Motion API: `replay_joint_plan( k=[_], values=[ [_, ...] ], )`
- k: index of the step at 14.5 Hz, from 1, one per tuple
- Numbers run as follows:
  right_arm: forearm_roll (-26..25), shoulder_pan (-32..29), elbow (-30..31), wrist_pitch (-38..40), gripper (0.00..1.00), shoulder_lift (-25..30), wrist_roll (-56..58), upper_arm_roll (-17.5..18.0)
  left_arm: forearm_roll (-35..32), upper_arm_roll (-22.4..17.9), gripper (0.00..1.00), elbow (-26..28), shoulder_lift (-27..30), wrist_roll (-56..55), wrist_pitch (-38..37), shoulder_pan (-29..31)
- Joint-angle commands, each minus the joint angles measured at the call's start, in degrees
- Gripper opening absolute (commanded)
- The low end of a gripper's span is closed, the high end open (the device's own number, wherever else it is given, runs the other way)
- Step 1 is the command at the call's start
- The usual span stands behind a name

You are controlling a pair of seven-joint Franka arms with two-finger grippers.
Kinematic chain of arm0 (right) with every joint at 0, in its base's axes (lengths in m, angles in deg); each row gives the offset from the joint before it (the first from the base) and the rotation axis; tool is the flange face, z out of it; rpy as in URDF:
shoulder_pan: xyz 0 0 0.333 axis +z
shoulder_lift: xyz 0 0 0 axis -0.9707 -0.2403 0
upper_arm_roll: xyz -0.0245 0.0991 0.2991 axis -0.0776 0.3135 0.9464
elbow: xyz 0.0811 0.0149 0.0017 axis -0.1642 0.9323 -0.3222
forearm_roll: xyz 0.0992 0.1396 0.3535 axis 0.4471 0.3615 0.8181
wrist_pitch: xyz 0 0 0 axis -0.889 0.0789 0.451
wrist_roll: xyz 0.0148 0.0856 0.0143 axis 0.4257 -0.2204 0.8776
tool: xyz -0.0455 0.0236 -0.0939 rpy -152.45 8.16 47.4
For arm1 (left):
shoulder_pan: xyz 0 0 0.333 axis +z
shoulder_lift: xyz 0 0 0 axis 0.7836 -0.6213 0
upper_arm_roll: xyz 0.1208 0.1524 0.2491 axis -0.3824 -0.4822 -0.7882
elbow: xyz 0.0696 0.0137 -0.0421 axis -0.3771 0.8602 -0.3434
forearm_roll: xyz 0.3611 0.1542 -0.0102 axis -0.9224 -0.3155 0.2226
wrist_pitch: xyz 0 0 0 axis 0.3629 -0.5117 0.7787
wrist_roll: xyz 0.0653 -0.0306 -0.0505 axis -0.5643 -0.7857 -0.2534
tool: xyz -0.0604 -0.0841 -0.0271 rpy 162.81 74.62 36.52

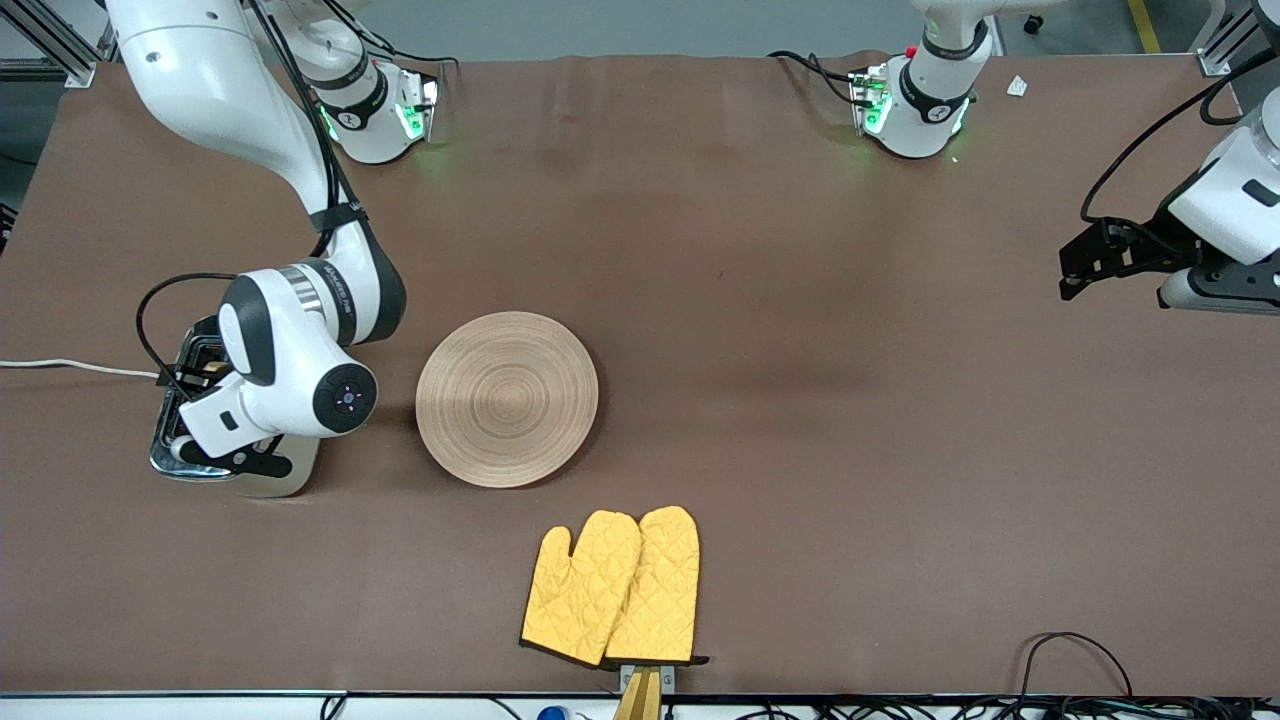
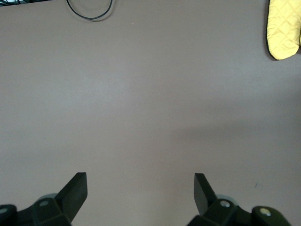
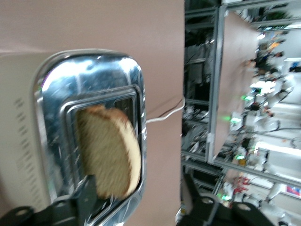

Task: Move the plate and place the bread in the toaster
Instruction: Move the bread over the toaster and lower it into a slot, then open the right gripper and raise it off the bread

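Note:
The toaster [image 3: 89,75] stands at the right arm's end of the table, mostly hidden under the right arm in the front view [image 1: 165,455]. The bread [image 3: 108,155] stands tilted in a slot of its chrome top, part sticking out. My right gripper [image 3: 139,188] hangs over the toaster, open, with one finger close beside the bread's edge. The round wooden plate [image 1: 507,398] lies flat mid-table beside the toaster, empty. My left gripper [image 1: 1085,262] waits open and empty over bare table at the left arm's end, as its wrist view [image 2: 140,181] shows.
Two yellow oven mitts [image 1: 615,588] lie nearer the front camera than the plate; one shows in the left wrist view [image 2: 283,28]. The toaster's white cord [image 1: 70,366] runs off the table's edge. A black cable [image 1: 1075,650] loops near the front edge.

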Motion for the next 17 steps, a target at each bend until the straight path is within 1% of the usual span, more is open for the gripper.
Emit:
replay_joint_plan(
  k=[1, 4, 6, 8, 9, 11, 12, 14, 15, 16, 17],
  values=[
    [5.35, 1.99, -6.6, 6.56, 1.0, 1.22, 3.09, 0.27, -1.21, 0.4, 1.0, 1.25, 1.32, -0.8, 0.53, 0.02],
    [6.94, 3.66, -9.69, 6.76, 1.0, 3.94, 3.27, 0.53, -1.21, 0.4, 1.0, 1.25, 1.41, -0.8, 0.44, 0.1],
    [11.93, 3.23, -13.11, 6.67, 1.0, 5.52, 3.45, 0.44, -1.12, 0.4, 1.0, 1.25, 1.49, -0.71, 0.36, 0.19],
    [17.29, 1.3, -13.83, 5.27, 1.0, 7.8, 5.8, 0.36, -1.12, 0.31, 1.0, 1.25, 1.49, -0.62, 0.36, 0.28],
    [19.14, 0.07, -14.0, 3.35, 1.0, 9.21, 8.0, 0.36, -1.12, 0.31, 1.0, 1.25, 1.41, -0.62, 0.36, 0.37],
    [27.56, -4.74, -13.92, 0.79, 1.0, 12.37, 11.96, 0.18, -1.12, 0.31, 1.0, 1.25, 1.41, -0.54, 0.36, 0.37],
    [30.65, -7.03, -13.48, 0.43, 1.0, 14.13, 14.32, 0.18, -1.12, 0.31, 1.0, 1.25, 1.41, -0.62, 0.36, 0.37],
    [32.25, -8.63, -11.29, 0.34, 1.0, 17.2, 18.72, 0.18, -1.12, 0.31, 1.0, 1.25, 1.41, -0.71, 0.44, 0.37],
    [35.22, -10.03, -10.15, 0.25, 1.0, 18.79, 19.35, 0.18, -1.12, 0.31, 1.0, 1.25, 1.41, -0.62, 0.44, 0.37],
    [39.42, -11.7, -9.18, -0.09, 1.0, 20.19, 20.57, 0.09, -1.12, 0.31, 1.0, 1.25, 1.41, -0.36, 0.44, 0.54],
    [40.68, -12.15, -7.78, -0.71, 1.0, 21.43, 21.63, 0.01, -1.21, 0.23, 1.0, 1.25, 1.23, -0.36, 0.62, 0.46]
  ],
)
